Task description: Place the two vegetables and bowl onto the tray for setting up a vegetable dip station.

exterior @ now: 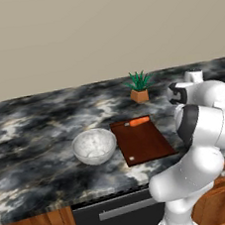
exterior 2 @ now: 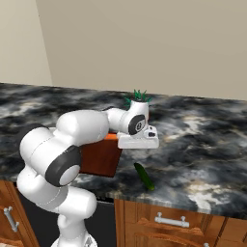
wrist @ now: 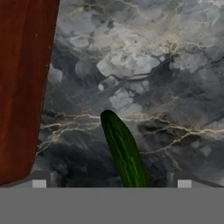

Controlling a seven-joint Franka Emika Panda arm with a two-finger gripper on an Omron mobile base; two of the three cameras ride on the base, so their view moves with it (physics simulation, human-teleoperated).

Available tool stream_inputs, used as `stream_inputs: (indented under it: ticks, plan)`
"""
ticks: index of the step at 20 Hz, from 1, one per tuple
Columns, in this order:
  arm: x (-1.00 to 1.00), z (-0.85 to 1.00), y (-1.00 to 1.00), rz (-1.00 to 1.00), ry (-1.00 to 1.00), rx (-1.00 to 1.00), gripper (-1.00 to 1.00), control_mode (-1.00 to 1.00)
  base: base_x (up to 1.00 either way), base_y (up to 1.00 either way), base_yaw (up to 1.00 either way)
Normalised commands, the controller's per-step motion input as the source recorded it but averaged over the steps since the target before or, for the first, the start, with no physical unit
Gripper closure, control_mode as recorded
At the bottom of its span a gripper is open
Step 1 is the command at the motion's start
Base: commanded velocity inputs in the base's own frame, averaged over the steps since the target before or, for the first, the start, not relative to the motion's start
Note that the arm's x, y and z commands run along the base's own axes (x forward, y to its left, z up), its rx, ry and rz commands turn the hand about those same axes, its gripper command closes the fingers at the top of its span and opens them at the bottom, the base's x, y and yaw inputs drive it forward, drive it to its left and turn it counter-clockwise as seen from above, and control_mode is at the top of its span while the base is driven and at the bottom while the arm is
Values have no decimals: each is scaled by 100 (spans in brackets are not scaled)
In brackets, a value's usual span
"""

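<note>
The dark green cucumber [wrist: 124, 151] lies on the marble counter, right of the tray [wrist: 22, 87]; it rests near the counter's front edge [exterior 2: 144, 175]. My gripper [wrist: 111, 181] hovers above it, open, fingertips [wrist: 39, 180] wide apart on either side with nothing held. From the right base, the hand [exterior 2: 138, 141] hangs over the counter beside the tray [exterior 2: 99, 159]. The orange carrot [exterior: 138, 122] lies on the far end of the reddish-brown tray [exterior: 143, 143]. The glassy bowl [exterior: 94, 145] stands on the counter just left of the tray.
A spiky green potted plant [exterior: 139, 87] stands behind the tray. The dark marble counter [exterior: 33, 139] runs left and right, with wooden cabinets and drawer handles [exterior 2: 169, 221] below its front edge. A beige wall closes the back.
</note>
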Motion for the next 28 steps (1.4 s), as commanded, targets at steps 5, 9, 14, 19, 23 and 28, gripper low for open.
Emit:
stream_inputs:
  ticks: [5,9,14,19,23,28]
  plan:
    - [-11,-19,-8,-9,0,0,-100,-100,0,0,0]
    - [-20,-16,-8,-7,0,0,-100,-100,0,0,0]
    - [-3,-26,-9,-2,0,0,-100,-100,0,0,0]
    - [0,-27,-4,0,0,0,-100,-100,0,0,0]
    - [0,-19,-1,0,0,0,-100,-100,0,0,0]
    - [0,-22,-1,0,0,0,-100,-100,0,0,0]
